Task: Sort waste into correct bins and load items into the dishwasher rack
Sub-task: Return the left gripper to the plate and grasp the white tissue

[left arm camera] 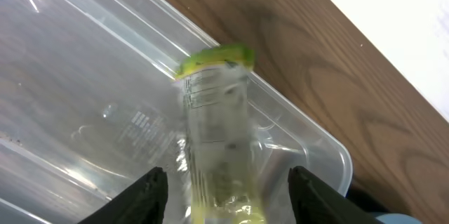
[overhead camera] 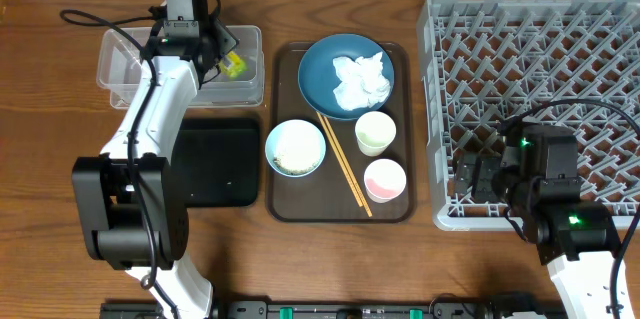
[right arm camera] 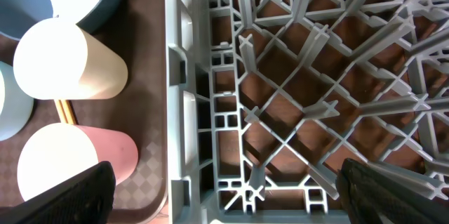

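Note:
My left gripper (overhead camera: 215,47) is open over the clear plastic tub (overhead camera: 120,59). The yellow-green wrapper (overhead camera: 232,64) is falling into the tub's right end. In the left wrist view it (left arm camera: 214,112) is between my spread fingers (left arm camera: 228,196), touching neither, with the tub's rim (left arm camera: 330,147) beyond. My right gripper (overhead camera: 475,174) is open and empty over the grey rack's (overhead camera: 540,59) front-left corner (right arm camera: 210,112). The blue plate (overhead camera: 330,64) holds the crumpled napkin (overhead camera: 362,81). The white bowl (overhead camera: 295,147) has rice scraps inside. The chopsticks (overhead camera: 343,164), green-white cup (overhead camera: 375,132) and pink cup (overhead camera: 385,179) are beside them.
The plate, bowl, cups and chopsticks sit on the brown serving tray (overhead camera: 283,59) in the middle. The black tray (overhead camera: 215,164) lies in front of the tub. The right wrist view shows both cups (right arm camera: 66,55) (right arm camera: 77,164) left of the rack wall.

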`<state>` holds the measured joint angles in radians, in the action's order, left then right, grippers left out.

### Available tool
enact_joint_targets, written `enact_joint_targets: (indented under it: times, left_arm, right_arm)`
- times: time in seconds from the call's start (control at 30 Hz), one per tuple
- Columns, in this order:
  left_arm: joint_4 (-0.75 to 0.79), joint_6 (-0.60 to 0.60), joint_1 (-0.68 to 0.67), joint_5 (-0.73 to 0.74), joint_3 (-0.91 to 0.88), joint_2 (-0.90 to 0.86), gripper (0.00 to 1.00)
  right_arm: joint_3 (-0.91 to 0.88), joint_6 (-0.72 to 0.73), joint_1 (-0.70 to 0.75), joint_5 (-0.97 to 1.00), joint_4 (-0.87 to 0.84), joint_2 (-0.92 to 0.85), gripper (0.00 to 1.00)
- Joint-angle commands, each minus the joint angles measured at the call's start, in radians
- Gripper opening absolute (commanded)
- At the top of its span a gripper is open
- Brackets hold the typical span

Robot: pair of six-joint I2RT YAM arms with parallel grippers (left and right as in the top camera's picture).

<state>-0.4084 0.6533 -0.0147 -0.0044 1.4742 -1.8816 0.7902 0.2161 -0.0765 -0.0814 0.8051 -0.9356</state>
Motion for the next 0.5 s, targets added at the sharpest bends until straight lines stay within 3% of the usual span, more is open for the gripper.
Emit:
enact_joint_targets:
  times: [0.0, 0.23, 0.47]
  left_arm:
    - [-0.003, -0.017, 0.000, 0.012, 0.013, 0.011, 0.59]
    - [0.019, -0.098, -0.056, 0.046, 0.013, 0.024, 0.59]
    - [0.096, -0.376, -0.214, 0.203, 0.013, 0.026, 0.60]
  right_arm:
    - [0.024, -0.011, -0.002, 0.006, 0.003, 0.006, 0.99]
    - [0.024, -0.011, -0.002, 0.006, 0.000, 0.006, 0.99]
    - [0.024, -0.012, -0.002, 0.006, -0.001, 0.006, 0.99]
